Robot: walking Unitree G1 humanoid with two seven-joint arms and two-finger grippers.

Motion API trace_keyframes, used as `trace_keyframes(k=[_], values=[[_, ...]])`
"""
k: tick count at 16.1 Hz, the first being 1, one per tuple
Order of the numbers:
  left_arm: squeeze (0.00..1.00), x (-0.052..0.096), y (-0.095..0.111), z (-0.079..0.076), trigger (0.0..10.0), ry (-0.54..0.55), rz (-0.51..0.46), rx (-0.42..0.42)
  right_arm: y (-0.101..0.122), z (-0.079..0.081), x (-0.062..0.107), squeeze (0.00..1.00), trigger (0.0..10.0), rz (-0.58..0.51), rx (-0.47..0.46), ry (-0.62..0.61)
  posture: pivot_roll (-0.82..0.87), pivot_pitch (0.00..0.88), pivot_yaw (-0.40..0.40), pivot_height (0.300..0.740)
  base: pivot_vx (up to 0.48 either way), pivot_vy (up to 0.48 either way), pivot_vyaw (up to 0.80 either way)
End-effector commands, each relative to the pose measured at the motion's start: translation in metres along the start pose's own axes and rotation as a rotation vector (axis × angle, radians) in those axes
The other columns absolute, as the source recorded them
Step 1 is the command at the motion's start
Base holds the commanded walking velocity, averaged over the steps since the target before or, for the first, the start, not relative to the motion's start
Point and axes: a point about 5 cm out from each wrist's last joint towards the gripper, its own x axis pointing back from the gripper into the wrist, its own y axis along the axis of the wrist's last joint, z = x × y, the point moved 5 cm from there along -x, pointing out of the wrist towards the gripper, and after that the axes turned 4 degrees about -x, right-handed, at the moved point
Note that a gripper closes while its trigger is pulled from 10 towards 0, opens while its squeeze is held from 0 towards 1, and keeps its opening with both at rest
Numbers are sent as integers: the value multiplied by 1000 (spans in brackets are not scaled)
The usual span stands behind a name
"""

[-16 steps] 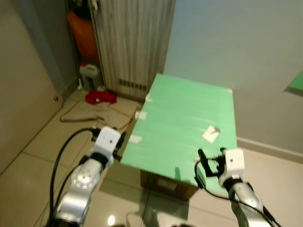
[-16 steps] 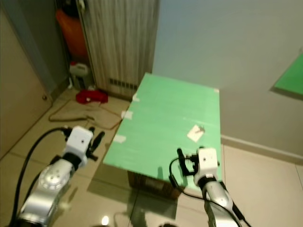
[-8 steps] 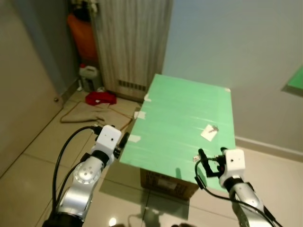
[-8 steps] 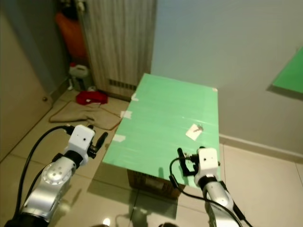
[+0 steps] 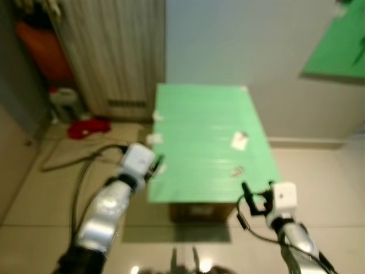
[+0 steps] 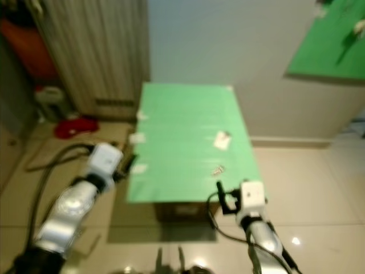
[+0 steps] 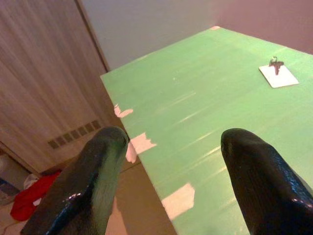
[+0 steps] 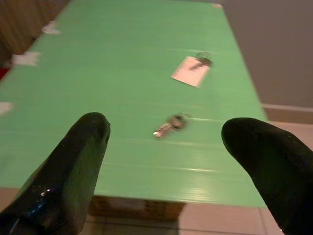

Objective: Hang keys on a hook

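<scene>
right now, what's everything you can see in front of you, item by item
table: 1, green top, straight ahead against the wall
keys: 1 small metal bunch, on the table near its front right
white card: 1, on the table past the keys, with a small dark metal piece at its far end
white tape bits: several, along the table's left edge
green board: 1, on the wall up to the right
slatted panel: 1, beige, left of the table
red cloth: 1, on the floor at left
white jug: 1, by the panel
left claw: open, at the table's left edge
right claw: open, before the table's front edge, facing the keys
</scene>
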Motion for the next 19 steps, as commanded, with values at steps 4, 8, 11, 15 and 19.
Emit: trace_keyframes(k=[4, 8, 11, 15, 19], values=[[0, 2, 2, 5, 10000, 7, -19, -29, 3, 2, -2, 0, 10000, -13, 9, 6, 8, 57, -19, 740, 338, 0, 0], [0, 3, 8, -9, 10000, -60, -59, -67, 3, -2, -3, 0, 10000, -11, -3, -30, 5, 58, -16, 740, 336, -335, 0], [0, 4, 8, -16, 10000, -82, -57, -27, -5, -19, -3, 0, 10000, 31, -27, -123, 7, 65, -16, 740, 82, -421, 0], [0, 4, 7, 4, 10000, -2, -45, 96, -31, -35, -3, 0, 10000, 178, -17, -227, 20, 75, -15, 740, 0, -329, 0], [0, 9, 2, 6, 10000, -5, -26, 84, -32, -19, -10, 0, 10000, 183, -28, -175, 36, 80, -1, 740, 0, 0, 0]])
